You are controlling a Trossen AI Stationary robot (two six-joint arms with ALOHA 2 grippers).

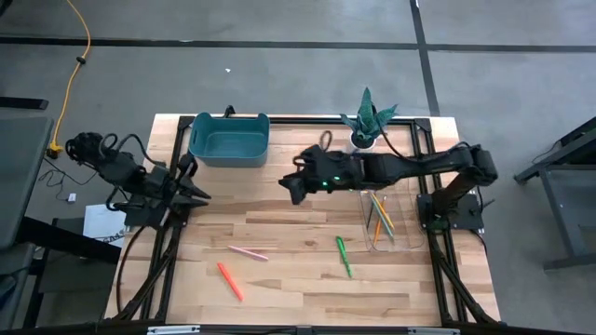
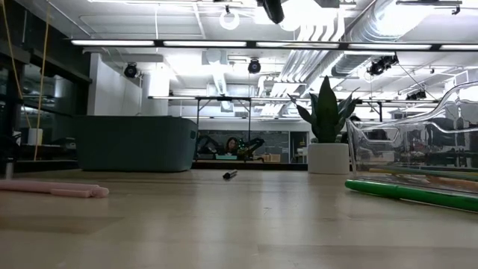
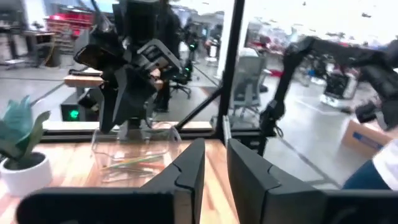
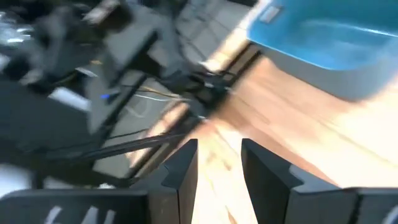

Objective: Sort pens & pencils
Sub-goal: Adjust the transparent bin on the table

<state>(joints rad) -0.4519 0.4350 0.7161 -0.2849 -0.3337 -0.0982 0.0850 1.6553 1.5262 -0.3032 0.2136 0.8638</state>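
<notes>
Pink pen lies flat, lengthwise across the table, ahead of the nearer left gripper, whose fingers stand slightly apart and empty.

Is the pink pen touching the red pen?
Apart. The high view shows bare wood between the pink pen and the red pen, which lies nearer the table's front edge.

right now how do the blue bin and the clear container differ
The teal-blue plastic bin is opaque and sits at the table's far edge on the left arm's side; the clear plastic container is see-through and sits on the right arm's side. The clear container holds slim coloured pencils; the bin looks empty from above. Both are open-topped and rest on the wooden table.
</notes>
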